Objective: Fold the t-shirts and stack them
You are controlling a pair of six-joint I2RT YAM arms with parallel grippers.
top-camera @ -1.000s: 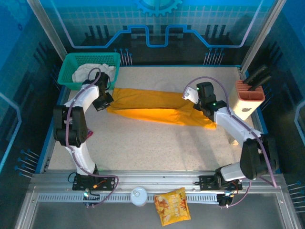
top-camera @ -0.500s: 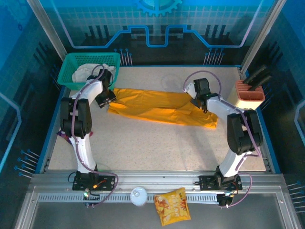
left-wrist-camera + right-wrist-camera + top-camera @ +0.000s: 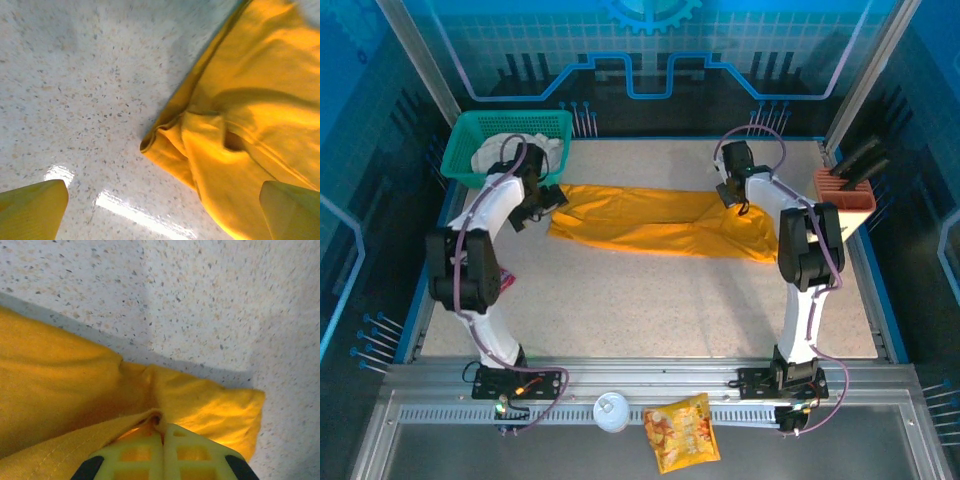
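The mustard t-shirt (image 3: 660, 222) lies stretched left to right across the far half of the table. My right gripper (image 3: 732, 193) is at its far right edge, shut on a pinched fold of the mustard cloth (image 3: 100, 385), the fingers (image 3: 163, 432) pressed together. At the shirt's left end my left gripper (image 3: 547, 201) is open. Its fingertips (image 3: 35, 202) stand wide apart above the table, beside a rolled sleeve of the shirt (image 3: 165, 142). The off-white t-shirt (image 3: 510, 150) sits crumpled in the teal basket (image 3: 485, 125).
The basket stands in the far left corner. An orange holder (image 3: 845, 195) stands at the right wall. A snack packet (image 3: 680, 432) and a white round thing (image 3: 611, 411) lie on the rail in front. Bare speckled table (image 3: 650, 300) lies nearer than the shirt.
My right arm has swung its elbow in and carried the shirt's right edge farther back; the cloth there has dropped flatter. My left gripper has risen slightly.
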